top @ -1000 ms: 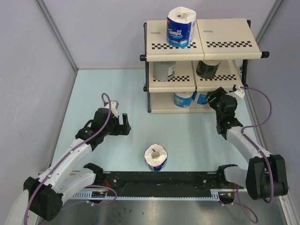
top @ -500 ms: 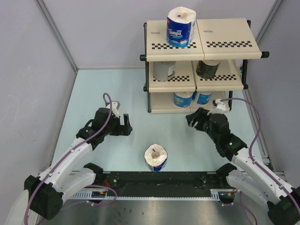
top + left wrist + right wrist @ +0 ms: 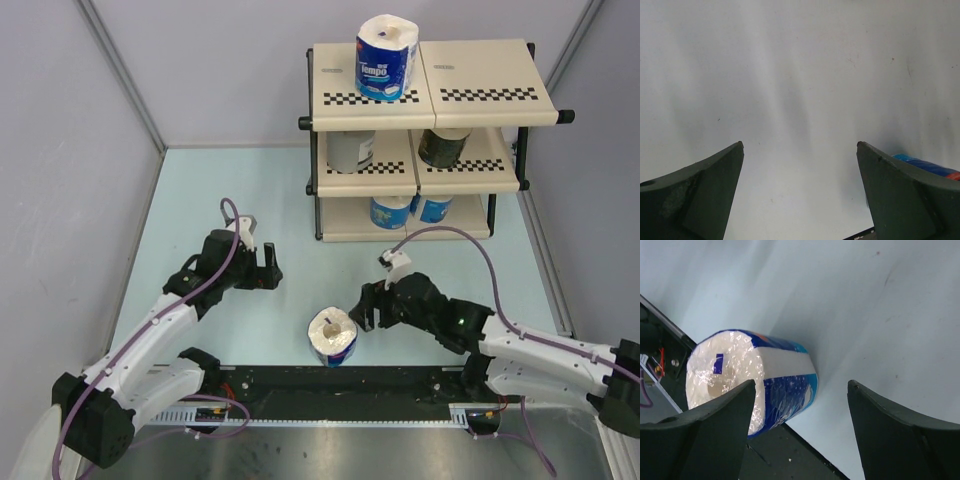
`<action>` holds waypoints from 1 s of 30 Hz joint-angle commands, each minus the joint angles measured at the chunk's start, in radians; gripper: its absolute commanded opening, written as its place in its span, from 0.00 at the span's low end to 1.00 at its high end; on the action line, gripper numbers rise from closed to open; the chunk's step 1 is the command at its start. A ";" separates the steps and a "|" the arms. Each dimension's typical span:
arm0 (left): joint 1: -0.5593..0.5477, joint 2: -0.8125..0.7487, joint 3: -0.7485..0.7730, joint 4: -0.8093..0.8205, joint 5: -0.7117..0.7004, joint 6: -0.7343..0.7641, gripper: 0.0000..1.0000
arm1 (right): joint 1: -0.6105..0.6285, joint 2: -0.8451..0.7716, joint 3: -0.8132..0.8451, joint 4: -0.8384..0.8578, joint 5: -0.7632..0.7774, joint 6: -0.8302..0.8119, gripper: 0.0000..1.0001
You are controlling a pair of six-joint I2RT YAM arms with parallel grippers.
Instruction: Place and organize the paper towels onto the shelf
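One paper towel roll (image 3: 333, 335) in a blue wrapper stands alone on the table near the front rail. My right gripper (image 3: 362, 310) is open just to its right. In the right wrist view the roll (image 3: 755, 380) lies ahead, partly behind the left finger (image 3: 715, 430), with nothing between the jaws of the right gripper (image 3: 801, 385). The shelf (image 3: 480, 65) holds a blue roll (image 3: 386, 57) on top, a grey roll (image 3: 350, 150) and a dark roll (image 3: 444, 146) in the middle, and two blue rolls (image 3: 390, 212) at the bottom. My left gripper (image 3: 268, 268) (image 3: 800, 145) is open over bare table.
A black rail (image 3: 340, 380) runs along the near edge, right in front of the loose roll. Grey walls enclose the table at the left (image 3: 60, 150) and the back. A bit of blue wrapper (image 3: 925, 165) shows behind my left gripper's right finger.
My right arm has swung away from the shelf's bottom tier, left and toward the near edge, to the loose roll, and its jaws have widened. The left arm has stayed put.
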 commanded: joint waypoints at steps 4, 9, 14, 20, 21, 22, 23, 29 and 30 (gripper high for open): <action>-0.009 -0.006 0.017 0.024 0.005 -0.011 1.00 | 0.057 0.081 0.075 0.051 0.021 -0.047 0.80; -0.009 0.003 0.018 0.020 0.003 -0.011 1.00 | 0.057 -0.052 0.078 -0.052 0.304 0.083 0.83; -0.009 0.002 0.018 0.024 0.002 -0.011 1.00 | -0.065 -0.427 0.075 -0.252 0.559 0.194 0.88; -0.009 0.006 0.020 0.023 0.008 -0.008 1.00 | -0.235 -0.732 0.085 -0.461 0.679 0.217 0.86; -0.009 0.005 0.020 0.023 0.007 -0.008 1.00 | -0.243 -0.770 0.099 -0.491 0.690 0.225 0.86; -0.009 0.003 0.018 0.024 0.005 -0.010 1.00 | -0.248 -0.779 0.108 -0.525 0.718 0.255 0.86; -0.009 0.005 0.018 0.024 0.005 -0.010 1.00 | -0.246 -0.783 0.119 -0.586 0.732 0.269 0.86; -0.009 0.012 0.020 0.024 0.010 -0.008 1.00 | -0.217 -0.783 0.148 -0.670 0.798 0.309 0.86; -0.009 0.012 0.020 0.024 0.010 -0.008 1.00 | -0.213 -0.781 0.150 -0.674 0.805 0.314 0.86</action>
